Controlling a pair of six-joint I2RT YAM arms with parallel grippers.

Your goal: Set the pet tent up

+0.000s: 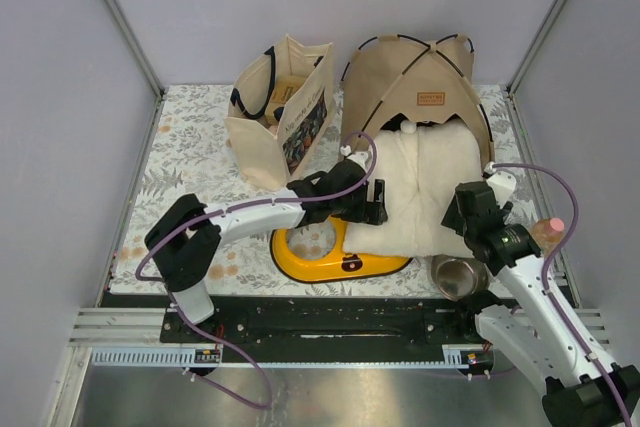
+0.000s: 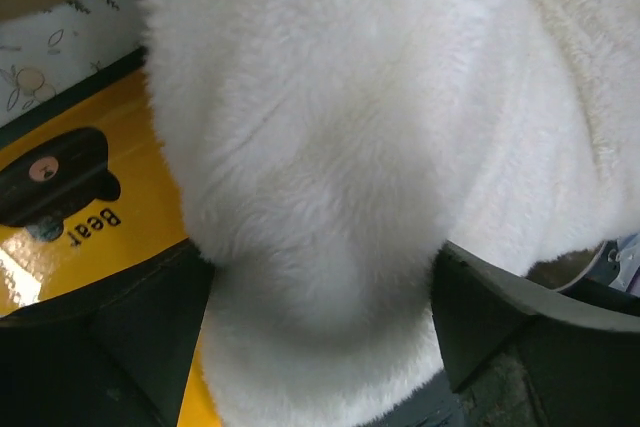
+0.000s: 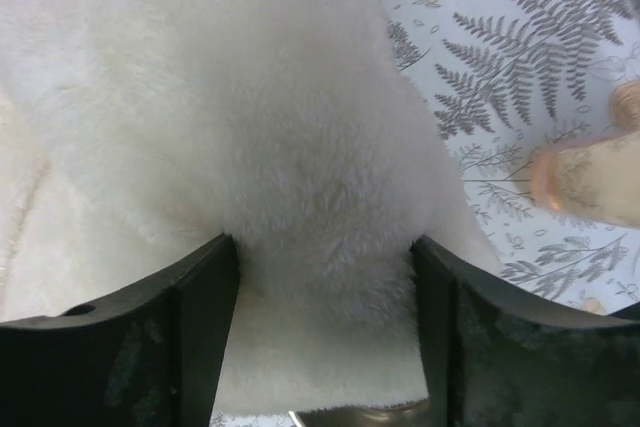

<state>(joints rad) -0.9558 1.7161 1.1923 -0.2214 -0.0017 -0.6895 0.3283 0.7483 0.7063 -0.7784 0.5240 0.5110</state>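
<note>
The tan pet tent point(image 1: 415, 82) stands at the back of the table with black poles, a brown label and its doorway facing me. The cream fluffy pillow point(image 1: 430, 187) lies in front of it, its far end at the doorway. My left gripper point(image 1: 372, 202) is closing on the pillow's left edge; in the left wrist view point(image 2: 320, 317) fur bulges between the fingers point(image 2: 490, 317). My right gripper point(image 1: 470, 209) is closing on the pillow's right edge; in the right wrist view point(image 3: 325, 317) the fur is between the fingers point(image 3: 195, 317).
A beige tote bag point(image 1: 280, 112) with black handles stands at the back left. A yellow pet bowl point(image 1: 335, 252) lies under the left arm. A steel bowl point(image 1: 458, 275) sits near the front right, a pinkish bottle point(image 1: 548, 232) at the right edge.
</note>
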